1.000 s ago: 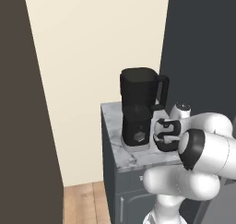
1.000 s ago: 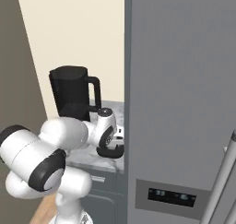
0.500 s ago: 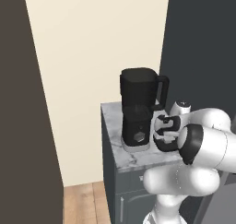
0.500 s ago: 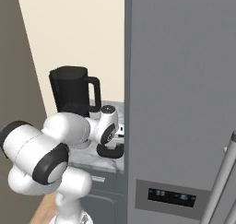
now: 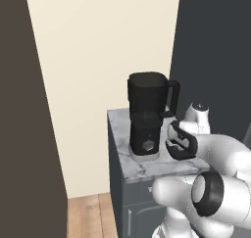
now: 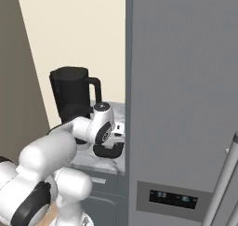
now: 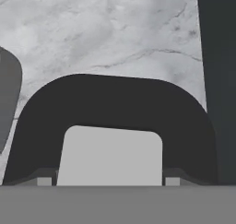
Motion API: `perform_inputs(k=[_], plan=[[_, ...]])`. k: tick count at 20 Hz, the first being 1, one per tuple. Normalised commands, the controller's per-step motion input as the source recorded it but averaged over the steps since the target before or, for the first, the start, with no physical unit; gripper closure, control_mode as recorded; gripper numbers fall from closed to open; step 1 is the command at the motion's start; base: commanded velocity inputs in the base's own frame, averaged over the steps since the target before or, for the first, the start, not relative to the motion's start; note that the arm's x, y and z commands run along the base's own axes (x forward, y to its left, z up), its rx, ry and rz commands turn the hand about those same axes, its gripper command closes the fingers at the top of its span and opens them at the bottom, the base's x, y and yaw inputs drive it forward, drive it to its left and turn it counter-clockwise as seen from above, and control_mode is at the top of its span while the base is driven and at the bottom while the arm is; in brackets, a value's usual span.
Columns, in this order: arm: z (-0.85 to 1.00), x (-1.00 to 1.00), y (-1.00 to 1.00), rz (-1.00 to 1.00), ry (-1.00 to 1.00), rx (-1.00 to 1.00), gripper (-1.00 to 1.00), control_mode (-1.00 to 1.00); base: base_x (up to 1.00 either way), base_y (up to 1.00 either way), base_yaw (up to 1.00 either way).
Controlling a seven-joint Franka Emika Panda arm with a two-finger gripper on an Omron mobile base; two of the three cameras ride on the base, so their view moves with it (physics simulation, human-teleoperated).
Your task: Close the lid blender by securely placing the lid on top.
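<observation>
The black blender (image 5: 147,117) stands upright on the marble counter, its squarish jar (image 6: 69,88) open on top and its loop handle toward the fridge. The lid (image 7: 115,108), a black rounded square with a pale grey knob (image 7: 112,156), sits right under the hand camera. My gripper (image 7: 109,181) is shut on that knob, one fingertip on each side of it. From the base cameras the lid (image 5: 181,145) (image 6: 109,151) hangs at the hand, to the right of the blender's base and well below the jar's rim, just above the counter.
The grey marble counter (image 5: 122,134) tops a narrow dark cabinet. A tall grey fridge wall (image 6: 186,104) rises close on the right of the lid. A cream wall stands behind and a dark panel (image 5: 24,109) on the far left.
The arm's elbow has swung a little. The hand and the lid stay almost where they were, beside the blender's base.
</observation>
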Motion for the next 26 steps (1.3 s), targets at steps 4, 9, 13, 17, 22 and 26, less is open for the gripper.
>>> perform_inputs(k=[4,9,13,17,22,26], plan=[[0.98,-0.55,0.14,-0.02,-0.12,-0.08,1.00,-1.00,0.00,0.00,0.00],[1.00,-0.61,0.08,-0.04,-0.08,-0.02,1.00,-1.00,0.00,0.00,0.00],[1.00,-0.78,0.00,-0.01,-0.05,0.00,1.00,-1.00,0.00,0.00,0.00],[1.00,-0.66,0.00,0.00,0.00,0.00,1.00,-1.00,0.00,0.00,0.00],[0.37,-0.76,0.09,0.00,-0.17,0.00,1.00,-1.00,0.00,0.00,0.00],[0.82,-0.14,0.32,0.00,-0.17,0.00,1.00,-1.00,0.00,0.00,0.00]])
